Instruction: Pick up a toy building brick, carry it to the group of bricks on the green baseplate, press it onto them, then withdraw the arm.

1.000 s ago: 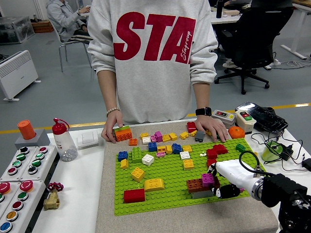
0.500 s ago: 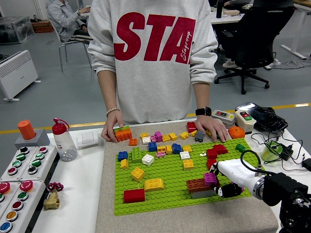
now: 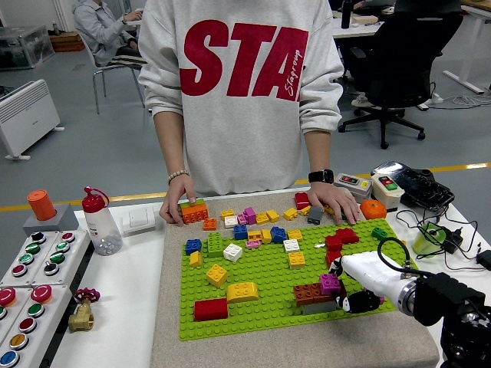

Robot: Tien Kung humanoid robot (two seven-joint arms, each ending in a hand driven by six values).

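Reaching in from the right, the right hand [image 3: 360, 285] pinches a pink brick [image 3: 330, 284] between its fingertips, directly over the brown brick [image 3: 308, 291] at the right front of the green baseplate [image 3: 261, 307], so pressing calls for a straight downward push. The left hand is out of view. The person's sweatshirt [image 3: 242, 84] reads "STA" in red, with smaller script I cannot make out.

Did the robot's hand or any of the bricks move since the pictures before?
Barely. The robot's white right hand stays beside the small magenta brick sitting on the brown brick on the green baseplate, shifting only slightly; nothing was grabbed or let go. The person's hands still rest at the table's far edge, and the loose bricks stayed put.
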